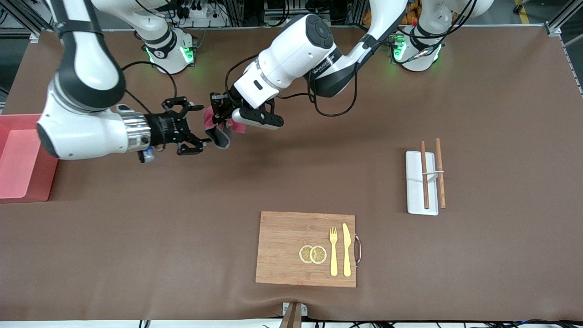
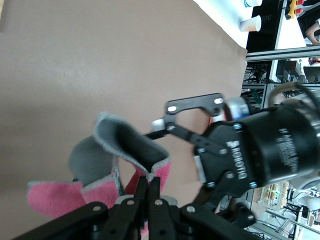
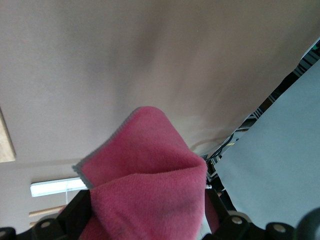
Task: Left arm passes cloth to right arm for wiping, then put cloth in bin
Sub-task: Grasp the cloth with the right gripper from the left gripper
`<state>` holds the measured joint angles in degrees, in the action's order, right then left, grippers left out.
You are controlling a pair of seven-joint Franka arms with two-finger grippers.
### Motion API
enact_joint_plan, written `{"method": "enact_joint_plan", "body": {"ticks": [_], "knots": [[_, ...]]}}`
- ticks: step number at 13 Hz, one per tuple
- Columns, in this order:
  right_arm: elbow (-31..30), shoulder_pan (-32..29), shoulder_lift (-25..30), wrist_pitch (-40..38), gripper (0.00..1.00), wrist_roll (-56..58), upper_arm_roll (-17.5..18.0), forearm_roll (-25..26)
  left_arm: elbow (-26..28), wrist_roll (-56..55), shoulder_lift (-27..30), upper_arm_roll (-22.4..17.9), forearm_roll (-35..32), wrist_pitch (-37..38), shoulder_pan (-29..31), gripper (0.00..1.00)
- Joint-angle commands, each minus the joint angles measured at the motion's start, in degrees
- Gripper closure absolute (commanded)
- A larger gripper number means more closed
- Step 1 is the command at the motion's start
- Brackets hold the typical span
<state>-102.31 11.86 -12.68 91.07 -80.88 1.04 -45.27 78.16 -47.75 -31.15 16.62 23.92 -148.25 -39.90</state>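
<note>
Two arms meeting mid-air here, classic handoff moment. Left pincer [image 1: 217, 112] is clamped fully shut on the cloth [image 1: 219, 130], which hangs up off the table [image 1: 410, 91] with its pink side bunched at the grip and a grey flap drooping down.

Right pincer [image 1: 196, 127] has its fingers spread wide, holding nothing, and it sits right up against the cloth. In the front view the cloth is at about 3 o'clock from the right pincer, basically at the mouth of the open fingers. From the left wrist view you can see one right finger [image 2: 165, 125] reaching in beside the grey fold, and the right wrist view has pink fabric in its lower middle, so I'd say the cloth is between or just at the tips, can't tell for certain.

The hanging cloth runs roughly 12 to 6 in the front view, crossways to the right pincer's reach, which looks good for a pinch.

Bin [image 1: 23, 159] sits at the 9 o'clock edge of the front view, at the right arm's end, well apart from the handoff. Wiping and binning not yet done, I reckon.
</note>
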Motion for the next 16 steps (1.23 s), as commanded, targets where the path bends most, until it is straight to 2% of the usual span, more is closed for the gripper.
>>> {"method": "enact_joint_plan", "body": {"ticks": [1, 2, 3, 6, 7, 8, 9, 11, 13, 16], "knots": [[-1.76, 1.06, 0.29, 1.31, 0.76, 1.33, -0.33, -3.75, -0.91, -0.86, -0.40, -0.71, -0.19, -0.63, -0.88, 1.00], [-1.75, 0.10, -0.32, -0.17, 0.95, 4.30, -0.42, -5.69, -0.91, -0.86, -0.40, -0.71, -0.19, -0.63, -0.88, 1.00], [-1.23, -1.30, -0.50, -2.36, 1.00, 7.03, -0.42, -5.97, -0.82, -0.86, -0.40, -0.71, -0.19, -0.63, -0.88, 1.00], [-0.79, -2.80, -0.94, -3.09, 1.00, 7.67, -0.42, -6.06, -0.73, -0.68, -0.40, -0.71, -0.19, -0.63, -0.80, 1.00], [-0.61, -3.24, -0.94, -3.09, 1.00, 7.67, -0.42, -6.06, -0.73, -0.68, -0.32, -0.71, -0.19, -0.63, -0.54, 0.85], [-0.09, -3.25, -0.94, -3.00, 1.00, 7.67, -0.42, -6.06, -0.73, -0.51, -0.14, -0.80, -0.27, -0.63, -0.36, 0.30], [0.00, -2.90, -1.37, -2.83, 1.00, 7.67, -0.42, -6.06, -0.73, -0.25, -0.05, -1.06, -1.32, -0.63, -0.44, 0.00], [0.44, -2.89, -2.34, -2.65, 1.00, 8.02, -0.42, -5.98, -0.38, -0.51, 0.21, -1.15, -3.26, -0.55, 0.34, 0.00], [0.97, -2.55, -2.70, -1.52, 1.00, 13.17, -0.60, -2.48, 0.06, -0.42, 0.91, -1.24, -3.26, -0.20, 2.97, 0.00], [-1.39, 1.92, -2.78, 10.32, 1.00, 21.02, -0.51, 12.79, 0.94, -0.42, 3.02, -1.24, -3.35, 2.42, 8.94, 0.00]]}}
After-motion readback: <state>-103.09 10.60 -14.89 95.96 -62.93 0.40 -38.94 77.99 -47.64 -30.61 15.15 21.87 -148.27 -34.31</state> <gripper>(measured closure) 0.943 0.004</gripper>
